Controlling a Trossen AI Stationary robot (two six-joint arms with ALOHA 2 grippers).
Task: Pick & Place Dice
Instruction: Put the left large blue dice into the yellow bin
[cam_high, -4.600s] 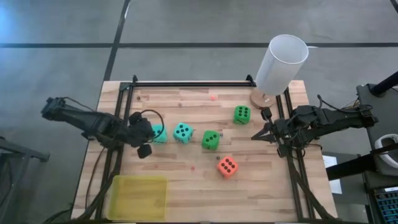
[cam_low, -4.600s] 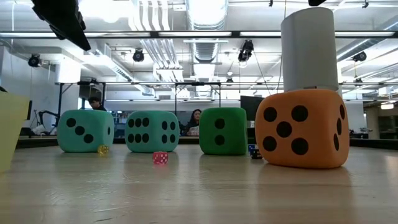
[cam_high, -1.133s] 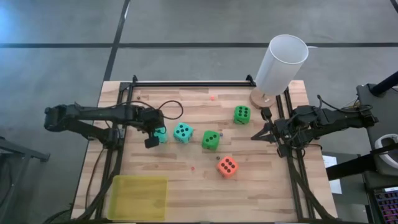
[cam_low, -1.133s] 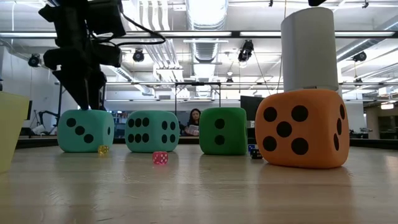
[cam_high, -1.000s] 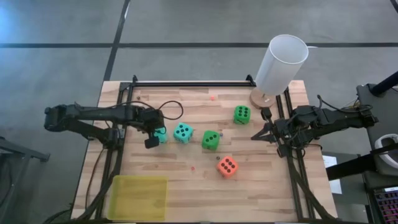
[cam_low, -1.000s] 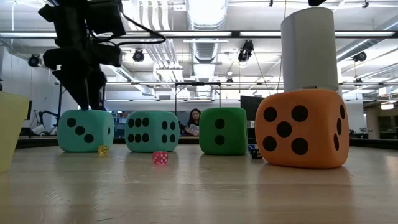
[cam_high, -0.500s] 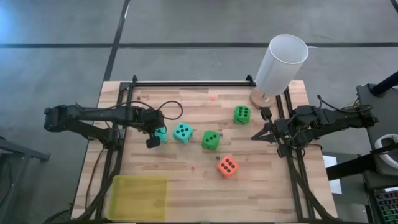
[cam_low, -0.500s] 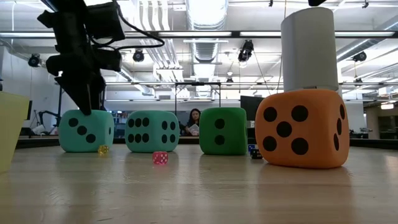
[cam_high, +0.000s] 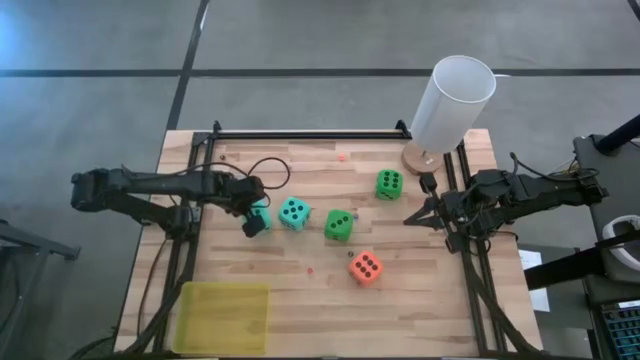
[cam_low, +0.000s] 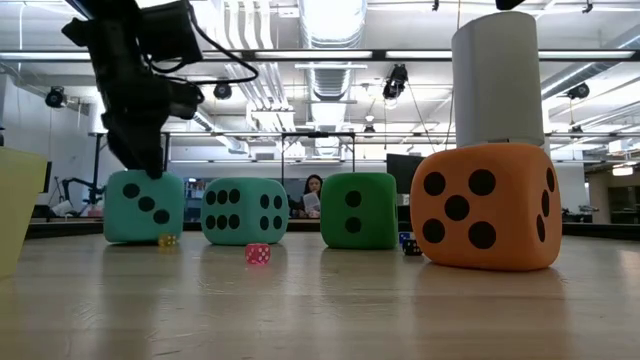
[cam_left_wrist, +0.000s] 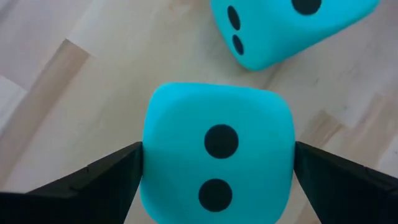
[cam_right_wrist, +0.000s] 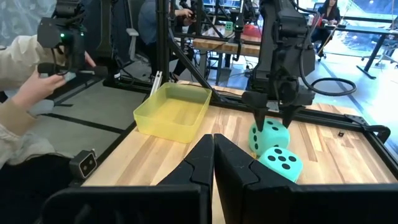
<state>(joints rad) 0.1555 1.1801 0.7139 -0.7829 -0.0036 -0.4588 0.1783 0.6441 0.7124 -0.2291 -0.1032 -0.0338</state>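
**Left gripper straddles the end teal die and tips it**

Since half a second ago the leftmost teal die (cam_low: 144, 205) has shifted a little toward its neighbour and now sits slightly tilted, one edge raised off the wood, with the left gripper (cam_high: 256, 217) lower around it. From the left wrist view the two dark fingers (cam_left_wrist: 106, 176) are on opposite sides of that die (cam_left_wrist: 217, 152), its two-pip face turned to the camera, and the gripper is open. It is on the left part of the table (cam_high: 300, 290), just beside the second teal die (cam_high: 293, 212), which stands flat.

Further along the same loose row is a green die (cam_high: 339, 224), and another green die (cam_high: 389, 184) stands nearer the far right corner. The orange-red die (cam_high: 365, 266) sits apart, closer to the near edge; in the low view it fills the foreground. A tall white cylinder (cam_high: 452, 103) stands on a round wooden base at the far right corner. A yellow tray (cam_high: 222, 317) lies at the near left corner. A few tiny dice, among them a red one (cam_low: 257, 254), are scattered on the wood.

The right gripper (cam_high: 412, 216) waits at the right edge, its fingers pressed together. Beyond the table a person (cam_right_wrist: 28, 93) holds a handset.
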